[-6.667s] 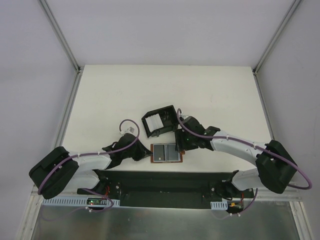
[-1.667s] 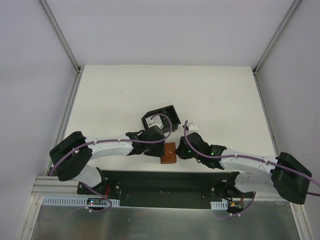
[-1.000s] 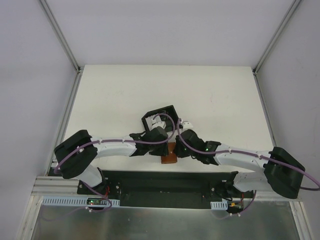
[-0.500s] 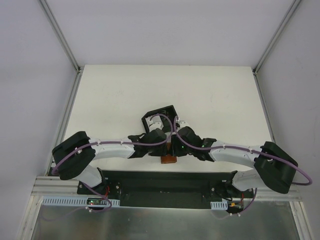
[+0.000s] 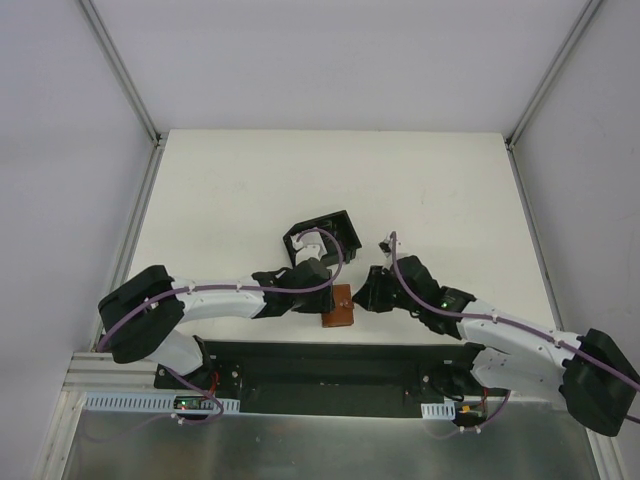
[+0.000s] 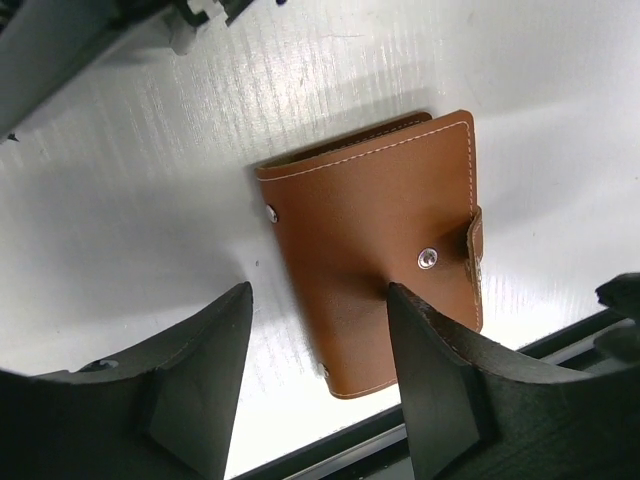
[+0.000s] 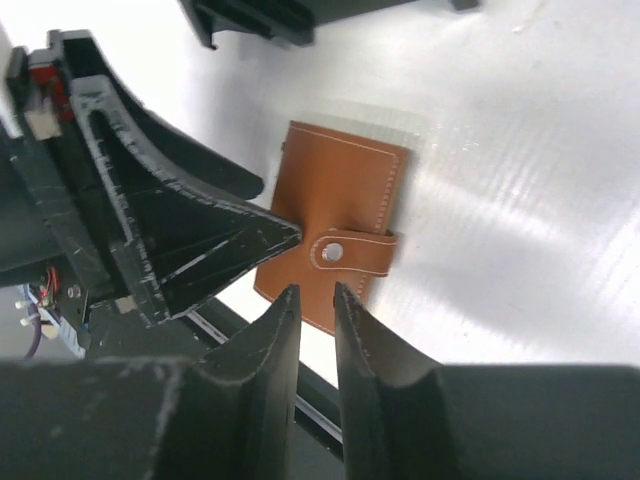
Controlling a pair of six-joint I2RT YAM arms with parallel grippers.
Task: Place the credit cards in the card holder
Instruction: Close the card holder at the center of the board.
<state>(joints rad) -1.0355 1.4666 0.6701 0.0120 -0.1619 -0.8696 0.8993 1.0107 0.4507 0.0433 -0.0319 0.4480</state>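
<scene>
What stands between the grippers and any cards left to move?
The brown wallet lies folded shut, its strap unsnapped, and no loose card shows on the table. Any card inside sits behind that closed cover. The left gripper is open, straddling the wallet's edge. The card holder stands just beyond.

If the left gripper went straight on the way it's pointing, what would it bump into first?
Probably the brown leather wallet, lying folded shut but unsnapped on the table right ahead of the left gripper. How near it is, I can't tell.

Left gripper (image 6: 318, 295) wide, right gripper (image 7: 315, 292) (empty) narrow
</scene>
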